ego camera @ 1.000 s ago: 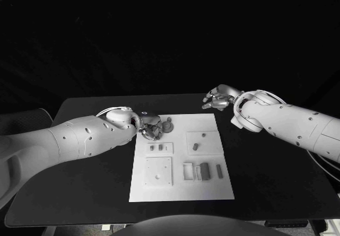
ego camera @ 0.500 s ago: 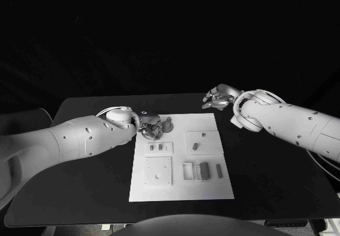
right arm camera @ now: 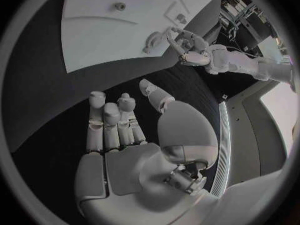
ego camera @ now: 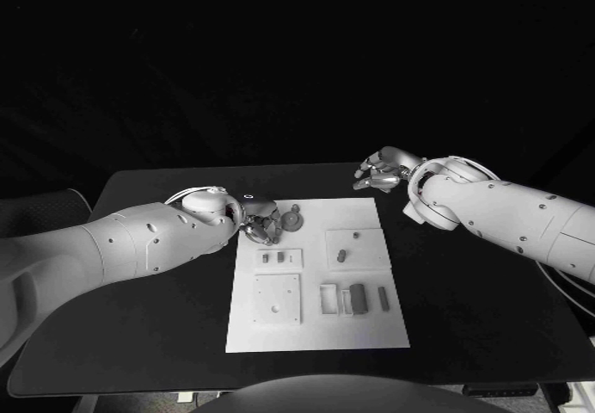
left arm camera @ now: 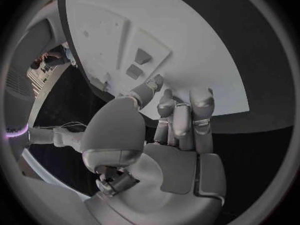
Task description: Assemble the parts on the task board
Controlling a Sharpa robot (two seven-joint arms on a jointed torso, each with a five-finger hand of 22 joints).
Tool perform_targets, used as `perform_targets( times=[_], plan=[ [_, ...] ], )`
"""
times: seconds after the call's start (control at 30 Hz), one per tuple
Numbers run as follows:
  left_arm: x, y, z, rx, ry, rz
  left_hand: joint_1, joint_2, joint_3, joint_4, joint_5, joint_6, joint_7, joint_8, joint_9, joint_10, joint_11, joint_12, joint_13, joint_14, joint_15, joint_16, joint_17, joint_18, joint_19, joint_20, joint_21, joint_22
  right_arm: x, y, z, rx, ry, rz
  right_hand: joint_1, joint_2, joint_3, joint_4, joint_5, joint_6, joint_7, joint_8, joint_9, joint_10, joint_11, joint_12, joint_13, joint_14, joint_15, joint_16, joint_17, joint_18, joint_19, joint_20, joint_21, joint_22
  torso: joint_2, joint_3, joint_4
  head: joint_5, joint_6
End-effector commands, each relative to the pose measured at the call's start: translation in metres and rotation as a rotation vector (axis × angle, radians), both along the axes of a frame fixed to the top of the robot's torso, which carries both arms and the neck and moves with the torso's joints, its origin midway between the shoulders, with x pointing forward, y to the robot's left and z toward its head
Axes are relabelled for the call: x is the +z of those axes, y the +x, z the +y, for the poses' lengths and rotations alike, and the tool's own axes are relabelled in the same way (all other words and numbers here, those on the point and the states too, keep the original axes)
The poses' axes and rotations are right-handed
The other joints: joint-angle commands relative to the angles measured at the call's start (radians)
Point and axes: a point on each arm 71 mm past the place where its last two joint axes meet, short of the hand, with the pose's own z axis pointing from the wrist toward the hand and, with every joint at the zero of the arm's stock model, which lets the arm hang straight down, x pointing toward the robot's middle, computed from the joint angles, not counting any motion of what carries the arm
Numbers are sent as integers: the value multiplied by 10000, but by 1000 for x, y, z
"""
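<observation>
The white task board point(ego camera: 316, 331) lies in the middle of the black table. A round grey part point(ego camera: 292, 220) rests near its far left corner. My left hand point(ego camera: 258, 225) hovers at that corner, just left of the round part, and holds nothing. In the left wrist view its fingers point(left arm camera: 187, 120) stretch over the board's edge point(left arm camera: 187, 40), thumb apart. The right wrist view shows the left hand point(right arm camera: 190, 50) beside the round part point(right arm camera: 152, 40). My right hand point(ego camera: 382, 169) hangs beyond the board's far right corner with its fingers point(right arm camera: 109, 122) spread and nothing in them.
On the board lie a small slotted plate point(ego camera: 279, 256), a plate with pegs point(ego camera: 346, 244), a larger square plate point(ego camera: 278, 299), an open frame point(ego camera: 333, 299), a dark block point(ego camera: 358, 298) and a short bar point(ego camera: 383, 298). Bare black table surrounds the board.
My left hand has drawn back slightly to the left, away from the round part. The right hand has stayed still.
</observation>
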Motion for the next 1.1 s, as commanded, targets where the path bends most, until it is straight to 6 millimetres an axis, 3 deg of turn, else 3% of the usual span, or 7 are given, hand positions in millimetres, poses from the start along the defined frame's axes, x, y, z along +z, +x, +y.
perform_targets(
  times=[0.03, 0.17, 0.2, 0.3, 0.5, 0.9, 1.1],
  plan=[
    [2, 0, -1, -31, -164, -142, 0, -73, -36, -4, 20, -140, 127, -26, -8, 9, 56, -54, -13, -41, -16, -34, -7, 894, -5, -48, 43, 147, 0, 0, 1, 141, -77, 38, -71, -25, 3, 68, 0, -5, 74, -22, -1, -68, 36, 68, -14, -6, -58, 38, -10, 162, -23, -78, 34, -9, 1, -3, -4, 5, 9],
    [2, 1, -2, -43, -175, -195, 0, -73, -36, -4, 20, -140, 127, -26, -8, 9, 56, -54, -13, -41, -16, -34, -7, 894, -5, -48, 43, 147, 0, 0, 1, 142, -84, 51, -71, -25, 3, 68, 0, -5, 74, -22, -1, -68, 36, 68, -14, -6, -58, 38, -10, 162, -23, -78, 34, -9, -1, -7, 0, 7, 9],
    [2, 1, -2, -41, -189, -220, -89, -325, -144, -18, -107, -472, 155, -200, -84, 9, 70, -74, -25, -34, 19, -41, -2, 898, -1, -53, 43, 144, 0, 0, 1, 147, -83, 53, -72, -25, 2, 69, 0, -6, 74, -22, -1, -68, 36, 68, -15, -6, -58, 38, -10, 162, -23, -78, 34, -9, 0, -6, 0, 7, 10],
    [2, 1, -1, -20, -208, -275, -80, -359, -158, 55, -128, -749, 205, -326, -148, 32, 101, -132, -63, -21, 55, -74, -15, 932, 18, -77, 8, 109, 0, 0, 2, 148, -81, 49, -72, -24, 2, 69, 0, -6, 74, -23, -1, -67, 36, 68, -15, -5, -58, 38, -10, 162, -23, -78, 34, -9, 1, -6, -2, 7, 11],
    [2, 3, 6, 107, -150, -322, 42, -406, -178, 117, -128, -792, 221, -293, -155, 97, 117, -192, -104, 25, 69, -110, 0, 976, 51, -71, -32, 69, 0, 0, 1, 136, -87, 51, -70, -22, 3, 68, 1, -7, 74, -23, -1, -66, 36, 70, -15, -4, -58, 39, -10, 162, -21, -79, 35, -9, -3, -4, -1, 4, 30],
    [7, -1, 40, 766, -557, -391, 200, -265, -207, 329, -128, -150, 240, 195, -15, 126, 138, -302, -139, -118, 95, -304, -298, 1013, 24, -13, -138, 13, -2, -4, -6, 585, -292, -343, 234, 8, 38, -268, 0, 16, 63, 1, 14, -53, 25, 100, -29, 10, -68, 51, -22, 162, -6, -110, 57, -7, -3, 4, 14, -151, 143],
    [24, 2, 57, 1584, -1693, -412, 257, -207, -207, 366, -118, -25, 278, 375, 30, -427, 180, -930, -398, -909, 135, -1199, -1158, 938, -525, 101, -692, -217, -8, -14, -10, 1153, -551, -861, 377, -7, 38, -447, 0, 53, 50, 26, 27, -15, 13, 123, -39, 35, -77, 61, -29, 162, 14, -113, 67, -10, -6, 3, 15, -162, 203]
  ],
)
